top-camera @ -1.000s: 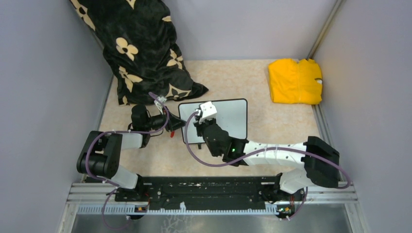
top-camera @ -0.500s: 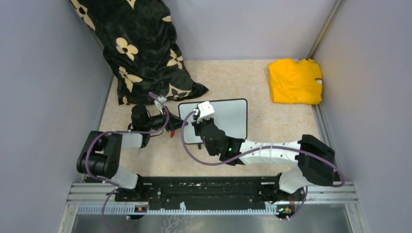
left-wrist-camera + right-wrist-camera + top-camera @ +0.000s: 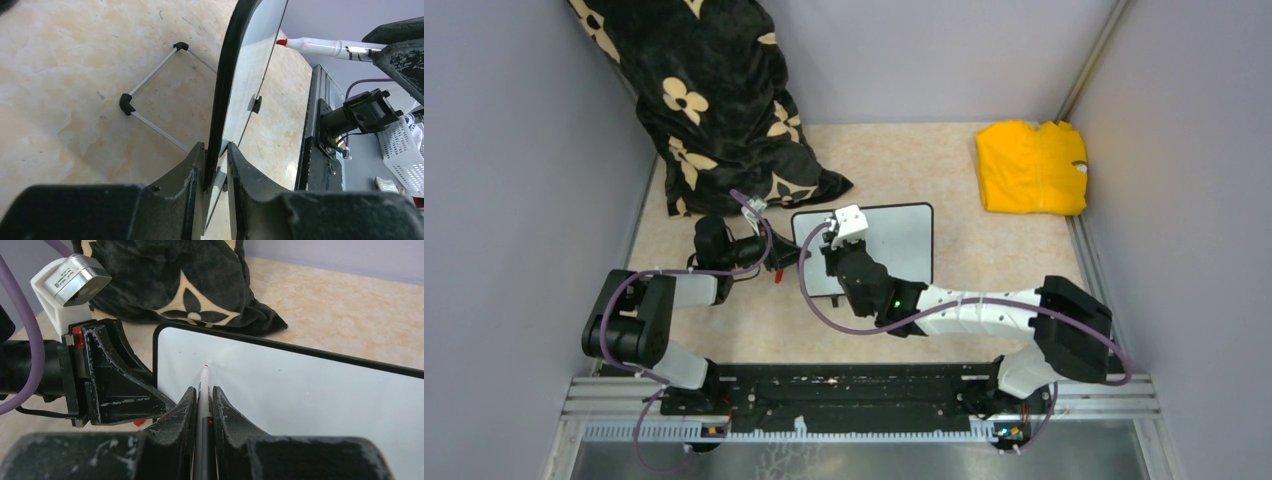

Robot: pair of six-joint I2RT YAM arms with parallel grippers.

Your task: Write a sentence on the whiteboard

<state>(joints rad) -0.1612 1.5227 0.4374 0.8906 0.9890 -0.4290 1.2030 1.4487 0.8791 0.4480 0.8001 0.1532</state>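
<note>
From above, the whiteboard [image 3: 894, 245] sits near the middle of the tabletop [image 3: 924, 160], its white face showing. A black flowered blanket [image 3: 714, 100] is heaped behind it to the left and a folded yellow cloth [image 3: 1032, 167] lies well apart in the far right corner. The left fingers [image 3: 782, 262] meet the board's left edge, and the right fingers [image 3: 832, 255] hang over its left part. From the left wrist, the left fingers [image 3: 202, 156] are narrow, pinched on the board's black frame, which is seen edge-on. A wire stand [image 3: 150, 100] rests on the tabletop behind it, and a red-tipped marker [image 3: 325, 47] points at the face. From the right wrist, the right fingers [image 3: 194, 400] are closed narrowly on the marker, whose tip sits at the board's upper left corner area. Whether the tip touches, I cannot tell.
</note>
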